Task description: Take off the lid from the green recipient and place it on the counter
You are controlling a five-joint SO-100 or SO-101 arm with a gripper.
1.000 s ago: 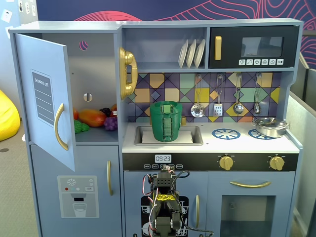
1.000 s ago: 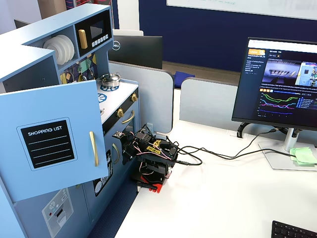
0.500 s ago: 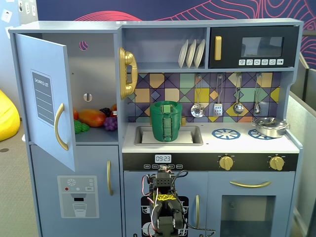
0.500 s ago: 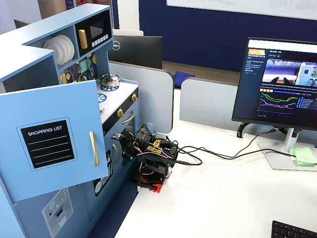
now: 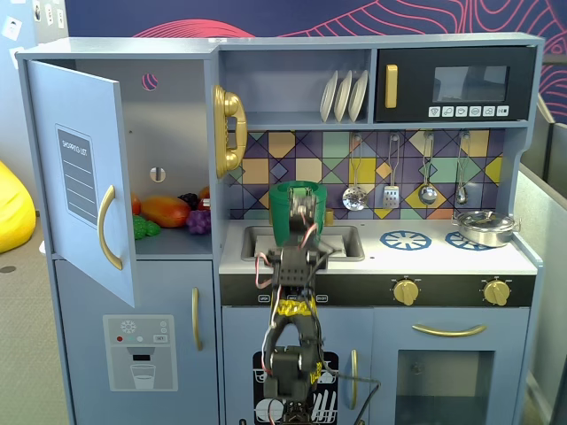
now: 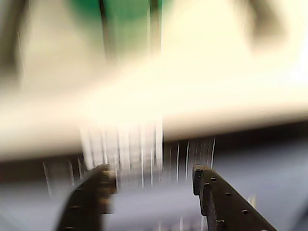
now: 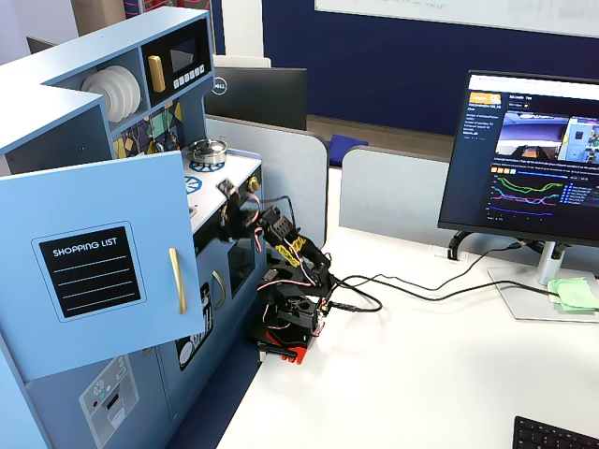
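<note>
The green recipient (image 5: 285, 221) stands in the sink of the toy kitchen in a fixed view, its front partly covered by my arm. The lid (image 5: 285, 187) sits on its mouth as a green rim. My gripper (image 5: 302, 211) is raised to counter height just in front of the recipient. The wrist view is motion-blurred: the gripper (image 6: 151, 174) is open, its two dark jaws apart with nothing between them. A green smear of the recipient (image 6: 127, 14) shows above the pale counter (image 6: 154, 96). From the side, the gripper (image 7: 227, 188) is at the counter's front edge.
A silver pan (image 5: 483, 227) sits on the right burner of the counter (image 5: 425, 257). The fridge door (image 5: 84, 177) hangs open at left, with toy fruit (image 5: 165, 211) inside. Utensils (image 5: 392, 190) hang on the back wall. A monitor (image 7: 533, 154) and cables stand on the desk.
The arm rose from its folded position low in front of the cupboard under the sink up to counter height, so the gripper now overlaps the green recipient. The recipient and lid have not moved.
</note>
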